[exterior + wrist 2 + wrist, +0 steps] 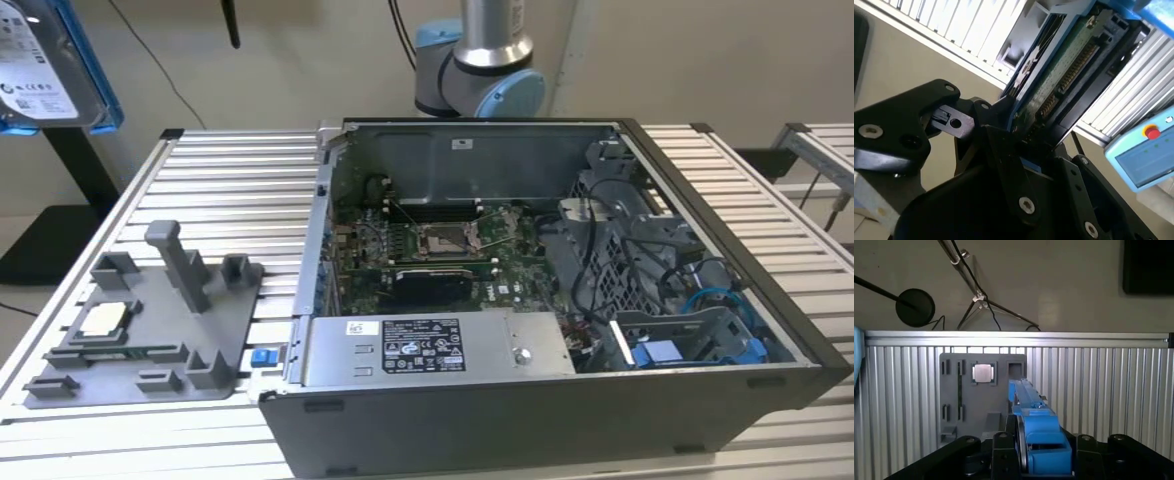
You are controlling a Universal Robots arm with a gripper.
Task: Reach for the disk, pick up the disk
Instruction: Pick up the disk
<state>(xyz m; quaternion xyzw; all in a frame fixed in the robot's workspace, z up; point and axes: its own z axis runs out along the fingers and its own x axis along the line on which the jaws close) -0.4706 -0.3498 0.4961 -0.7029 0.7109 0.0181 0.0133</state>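
Claw [1024,137]: black fingers closed on one end of the disk, a flat silver-grey metal hard drive in a bright blue plastic frame [1064,75]. In the second wrist view the drive's green circuit-board side faces the camera, with a blue frame edge running along the left long side.

Exterior view: disk [47,65] hangs at the exterior view's upper left, white label side showing. It is well apart from the ribbed aluminium table [214,180], and the picture edge cuts it off.

First wrist view: disk [1029,400] is seen edge-on, a narrow blue strip between the black fingers of the claw [1041,452]. Nothing touches its free end.

On the table, a grey plastic fixture tray [147,350] carries a small square silver chip [104,318]. An open grey computer tower case [534,420] lies just beside the tray, and bare ribbed surface runs along the table's edges.
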